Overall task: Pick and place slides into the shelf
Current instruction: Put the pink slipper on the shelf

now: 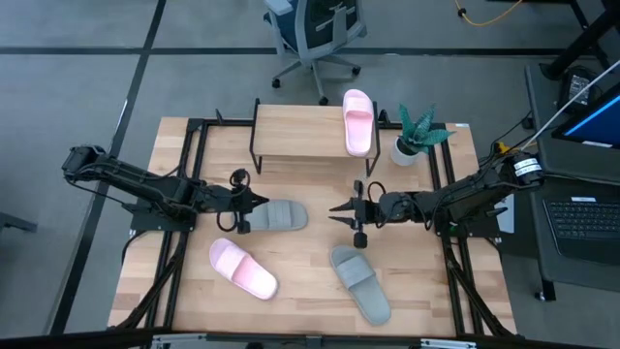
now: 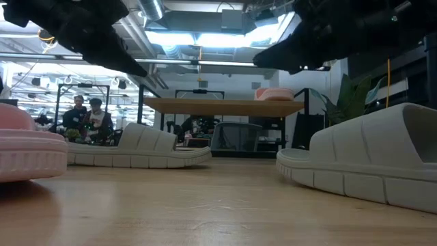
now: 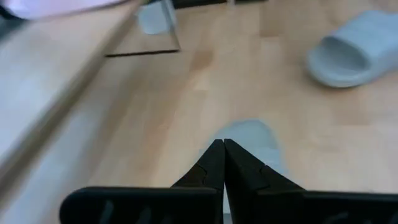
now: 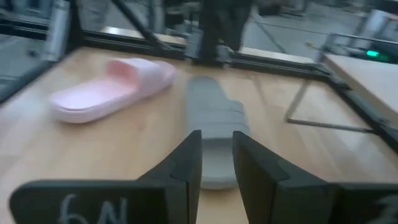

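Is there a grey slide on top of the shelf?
No, the only slide on the shelf is a pink slide; both grey slides lie on the table.

The shelf (image 1: 295, 131) stands at the back middle of the bench (image 1: 436, 291), with one slide (image 1: 358, 122) lying on its right end. A potted plant (image 1: 415, 136) sits just right of it. Before the shelf, one slide (image 1: 274, 215) lies mid-bench, another (image 1: 243, 269) front-left, another (image 1: 360, 283) front-right.
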`<state>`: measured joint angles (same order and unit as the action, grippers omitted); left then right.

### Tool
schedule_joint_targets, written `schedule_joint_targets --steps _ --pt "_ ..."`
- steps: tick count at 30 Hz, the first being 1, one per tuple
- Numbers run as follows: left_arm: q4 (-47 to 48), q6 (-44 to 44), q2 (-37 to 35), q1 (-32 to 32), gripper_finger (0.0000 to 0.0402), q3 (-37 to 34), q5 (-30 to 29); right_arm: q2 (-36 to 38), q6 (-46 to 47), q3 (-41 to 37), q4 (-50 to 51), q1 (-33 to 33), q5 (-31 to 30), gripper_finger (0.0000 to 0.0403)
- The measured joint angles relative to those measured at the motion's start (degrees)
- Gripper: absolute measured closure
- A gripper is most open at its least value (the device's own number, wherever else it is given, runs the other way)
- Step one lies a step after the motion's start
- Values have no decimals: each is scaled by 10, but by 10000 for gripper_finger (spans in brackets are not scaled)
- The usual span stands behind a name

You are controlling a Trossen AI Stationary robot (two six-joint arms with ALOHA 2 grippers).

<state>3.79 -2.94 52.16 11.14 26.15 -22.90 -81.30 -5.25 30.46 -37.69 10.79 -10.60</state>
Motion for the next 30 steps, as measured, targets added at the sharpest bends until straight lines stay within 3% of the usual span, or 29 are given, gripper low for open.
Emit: schedule_joint_targets --steps 5,8,14,19,30 --pt "-71 17 0 17 401 0 158 0 2 0 -55 0 88 312" --pt "-126 57 0 40 401 0 216 1 -15 0 -67 0 133 312" --pt "-127 57 0 72 401 0 225 4 -26 0 -44 0 130 312" --pt "-121 35 1 84 401 0 224 10 -29 0 -45 -2 77 312" --pt "-156 -13 1 89 401 0 224 12 -29 0 -47 -2 77 312"
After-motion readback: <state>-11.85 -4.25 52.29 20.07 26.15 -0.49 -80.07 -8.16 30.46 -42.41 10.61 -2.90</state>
